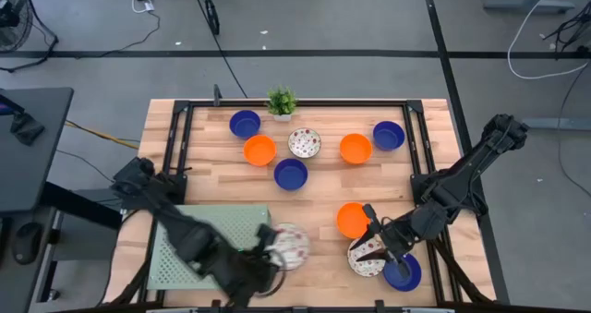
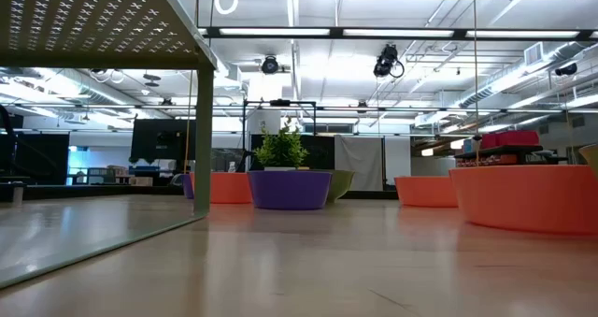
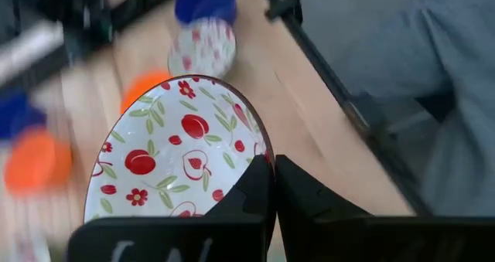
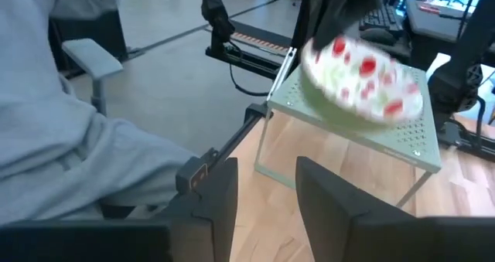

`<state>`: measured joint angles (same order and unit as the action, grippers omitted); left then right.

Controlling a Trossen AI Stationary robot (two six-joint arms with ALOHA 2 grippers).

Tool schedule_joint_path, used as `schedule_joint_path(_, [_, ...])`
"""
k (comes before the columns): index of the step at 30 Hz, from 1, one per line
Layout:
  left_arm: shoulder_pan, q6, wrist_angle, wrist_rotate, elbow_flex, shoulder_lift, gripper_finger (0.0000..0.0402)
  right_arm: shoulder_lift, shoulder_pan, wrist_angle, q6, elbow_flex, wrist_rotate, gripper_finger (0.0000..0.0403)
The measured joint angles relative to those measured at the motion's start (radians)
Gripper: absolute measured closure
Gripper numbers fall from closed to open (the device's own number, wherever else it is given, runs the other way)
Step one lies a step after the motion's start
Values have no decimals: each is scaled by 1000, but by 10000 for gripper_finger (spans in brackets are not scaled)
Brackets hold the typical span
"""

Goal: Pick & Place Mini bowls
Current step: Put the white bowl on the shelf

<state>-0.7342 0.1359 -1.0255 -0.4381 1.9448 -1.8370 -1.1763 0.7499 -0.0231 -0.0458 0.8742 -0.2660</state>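
My left gripper (image 1: 270,258) is at the near edge, by the right end of the pale green tray (image 1: 199,244), shut on a white mini bowl with red fruit pattern (image 1: 292,246) (image 3: 178,158); the right wrist view shows that bowl (image 4: 362,80) above the tray (image 4: 363,138). My right gripper (image 1: 377,235) (image 4: 267,192) stands open and holds nothing, over a second patterned bowl (image 1: 366,259) between an orange bowl (image 1: 351,219) and a blue one (image 1: 404,272). Several more blue, orange and patterned bowls sit at the far middle. My left gripper pinches the patterned bowl's rim (image 3: 267,155) between its two fingers, one finger (image 3: 249,196) on the inner face and the other (image 3: 309,204) outside. The bowl is lifted clear and tilted, its hollow turned toward the wrist.
A small potted plant (image 1: 282,102) stands at the far edge. Far bowls: blue (image 1: 245,124), orange (image 1: 259,150), patterned (image 1: 305,143), blue (image 1: 290,174), orange (image 1: 355,148), blue (image 1: 389,135). A person's grey sleeve (image 4: 69,131) shows beyond the near edge.
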Motion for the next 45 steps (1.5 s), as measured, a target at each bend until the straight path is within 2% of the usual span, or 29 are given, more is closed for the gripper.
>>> schedule_joint_path(5, [-139, 494, -319, -76, 55, 0, 391, -15, 18, -1, 3, 0, -14, 270])
schedule_joint_path(9, [-251, 913, -551, -86, 56, -7, 391, -15, 16, 5, -1, 0, -15, 272])
schedule_joint_path(17, [-405, 1220, -544, -85, -5, -13, 391, -15, 10, 16, -27, 0, -78, 293])
schedule_joint_path(22, [-455, 1281, -546, -80, -40, -10, 392, -15, 5, 18, -27, 0, -84, 307])
schedule_joint_path(34, [-505, 1278, -555, -3, -54, -11, 391, -16, 3, 13, -28, 0, -85, 319])
schedule_joint_path(45, [-500, 1184, -547, 32, -54, -12, 391, -16, 3, 12, -28, 0, -85, 319])
